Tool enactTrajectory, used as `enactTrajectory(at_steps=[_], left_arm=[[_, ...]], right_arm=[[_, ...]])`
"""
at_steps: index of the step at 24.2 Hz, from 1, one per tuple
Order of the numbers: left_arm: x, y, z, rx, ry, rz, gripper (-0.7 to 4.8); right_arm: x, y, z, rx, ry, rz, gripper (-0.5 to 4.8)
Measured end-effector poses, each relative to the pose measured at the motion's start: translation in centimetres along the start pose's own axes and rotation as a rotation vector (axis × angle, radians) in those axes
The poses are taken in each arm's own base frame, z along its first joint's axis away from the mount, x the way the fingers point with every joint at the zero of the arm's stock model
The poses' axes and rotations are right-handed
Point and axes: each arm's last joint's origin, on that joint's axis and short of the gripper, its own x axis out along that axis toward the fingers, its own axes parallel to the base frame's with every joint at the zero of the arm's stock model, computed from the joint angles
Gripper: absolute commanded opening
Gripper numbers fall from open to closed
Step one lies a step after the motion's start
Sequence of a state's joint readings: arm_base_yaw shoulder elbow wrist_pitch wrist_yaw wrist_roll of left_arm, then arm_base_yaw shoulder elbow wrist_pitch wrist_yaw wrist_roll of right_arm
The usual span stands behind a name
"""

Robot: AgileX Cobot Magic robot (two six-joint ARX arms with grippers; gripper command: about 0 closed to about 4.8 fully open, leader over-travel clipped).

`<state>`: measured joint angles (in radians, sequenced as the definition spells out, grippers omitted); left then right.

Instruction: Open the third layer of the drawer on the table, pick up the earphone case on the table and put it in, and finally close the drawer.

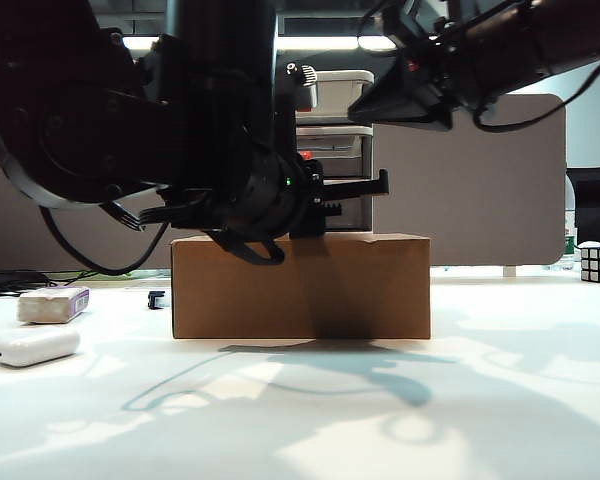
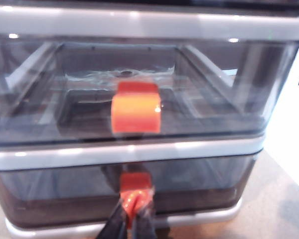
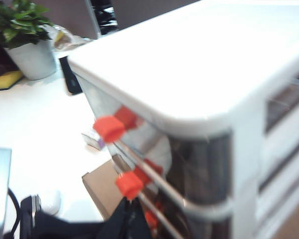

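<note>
Left end effector (image 2: 131, 219): clamping the third layer's red-orange handle (image 2: 135, 191), readying to pull. Right end effector: hovering above the drawer (image 3: 189, 89); jaws shut. Earphone case (image 1: 35, 346): lying on the surface (image 1: 310, 420), awaiting pickup.

No legible text, label, brand, number or sign in any view. Cardboard box (image 1: 300, 286) face is blank; drawer (image 2: 139, 99) fronts are unmarked; earphone case (image 1: 35, 346) shows no print.

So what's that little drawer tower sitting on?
The drawer sits on a brown cardboard box. The left tool, shut on the lowest handle, and its arm cover part of the box top.
</note>
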<state>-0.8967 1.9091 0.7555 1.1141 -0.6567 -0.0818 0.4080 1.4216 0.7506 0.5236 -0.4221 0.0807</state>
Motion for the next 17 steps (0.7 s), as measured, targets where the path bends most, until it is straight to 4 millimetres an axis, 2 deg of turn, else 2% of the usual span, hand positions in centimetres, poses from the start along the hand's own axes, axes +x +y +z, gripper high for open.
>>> enactTrajectory(at_steps=[6, 17], left_arm=[[0.0, 0.0, 0.0, -0.001, 0.001, 0.0, -0.06], [-0.5, -0.6, -0.2, 0.011, 0.013, 0.005, -0.06]], right_arm=[[1.6, -0.6, 0.6, -0.002, -0.001, 0.017, -0.06], [1.6, -0.7, 0.6, -0.031, -0.004, -0.03, -0.06]])
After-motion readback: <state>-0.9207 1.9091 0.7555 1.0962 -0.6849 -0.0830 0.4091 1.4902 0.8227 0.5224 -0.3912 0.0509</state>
